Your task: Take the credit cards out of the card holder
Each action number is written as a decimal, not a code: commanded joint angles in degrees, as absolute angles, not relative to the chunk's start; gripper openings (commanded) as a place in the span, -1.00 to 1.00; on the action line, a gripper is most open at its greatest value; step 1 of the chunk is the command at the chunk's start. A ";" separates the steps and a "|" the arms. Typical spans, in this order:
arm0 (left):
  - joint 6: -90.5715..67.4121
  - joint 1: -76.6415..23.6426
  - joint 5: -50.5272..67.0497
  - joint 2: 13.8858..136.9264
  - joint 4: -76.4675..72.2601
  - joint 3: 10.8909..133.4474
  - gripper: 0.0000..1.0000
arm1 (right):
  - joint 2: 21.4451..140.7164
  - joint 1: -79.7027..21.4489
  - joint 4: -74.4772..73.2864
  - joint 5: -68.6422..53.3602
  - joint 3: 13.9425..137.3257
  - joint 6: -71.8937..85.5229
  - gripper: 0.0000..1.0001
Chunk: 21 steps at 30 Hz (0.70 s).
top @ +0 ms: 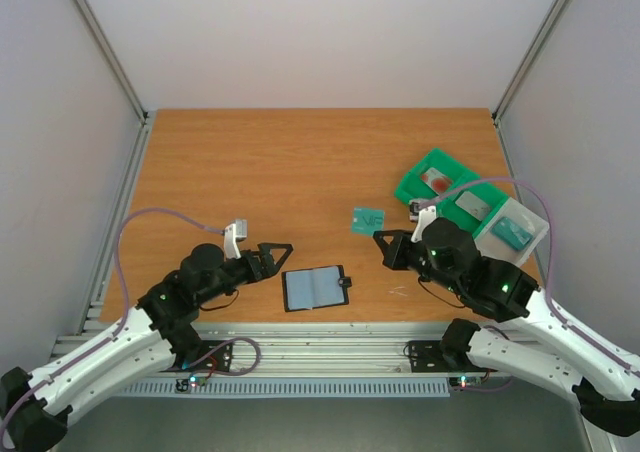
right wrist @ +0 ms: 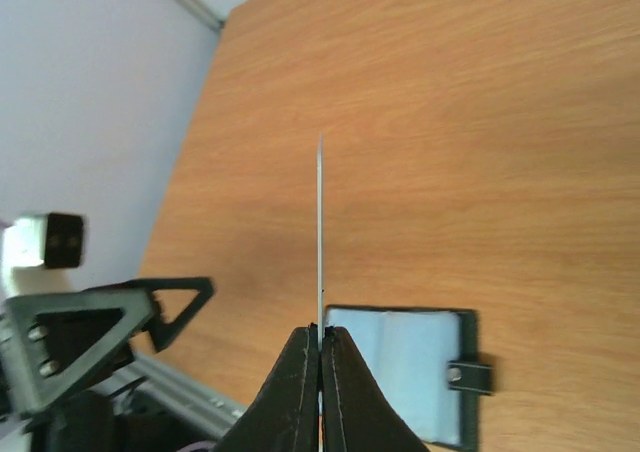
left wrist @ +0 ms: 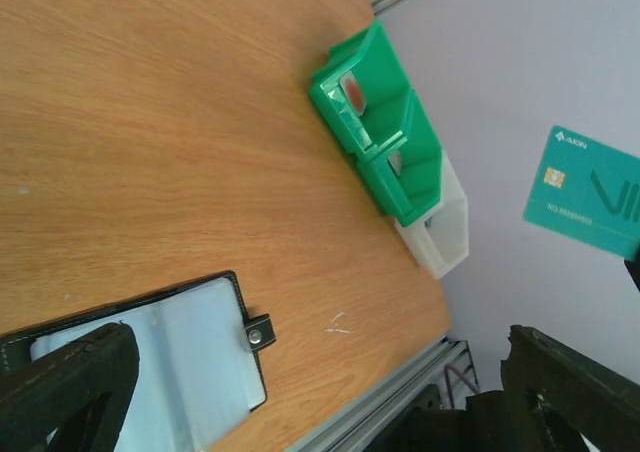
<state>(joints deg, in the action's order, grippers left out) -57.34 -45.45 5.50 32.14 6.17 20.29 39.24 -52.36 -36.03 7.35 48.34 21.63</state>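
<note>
- Lying open and flat on the wooden table (top: pixel 250 172), the black card holder (top: pixel 312 289) sits close to the near edge, about in the middle.
- Its pale blue-grey inside faces up, and a small snap tab (left wrist: pixel 259 334) sticks out on its right side.
- I cannot tell if any cards are inside it.
- The left gripper (top: pixel 282 257) is just to the left of the card holder and does not touch it.
- Its jaws are spread wide and have nothing between them.
- The right gripper (right wrist: pixel 320 337) is a little farther away and to the right of the card holder.
- Its jaws are squeezed tight on one edge of a teal credit card (left wrist: pixel 585 192), which is held up off the table.
- The card has a small gold chip on it.
- Farther off on the right stands a green tray (top: pixel 405 190) with a red thing (top: pixel 435 180) in its far part and a grey thing (top: pixel 468 207) in its nearer part.
- A white bin (top: pixel 535 222) touches the green tray on the near right side, with a teal thing (top: pixel 512 233) inside.
</note>
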 commanded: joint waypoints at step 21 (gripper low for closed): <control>-48.34 -45.47 5.59 26.89 22.80 25.48 0.99 | 48.14 -11.78 -52.51 -8.35 59.04 5.75 -0.98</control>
<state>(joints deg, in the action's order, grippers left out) -49.98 -45.45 5.15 28.45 21.65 23.68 46.61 -18.98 -49.06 -0.08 56.25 10.04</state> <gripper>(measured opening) 0.994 0.014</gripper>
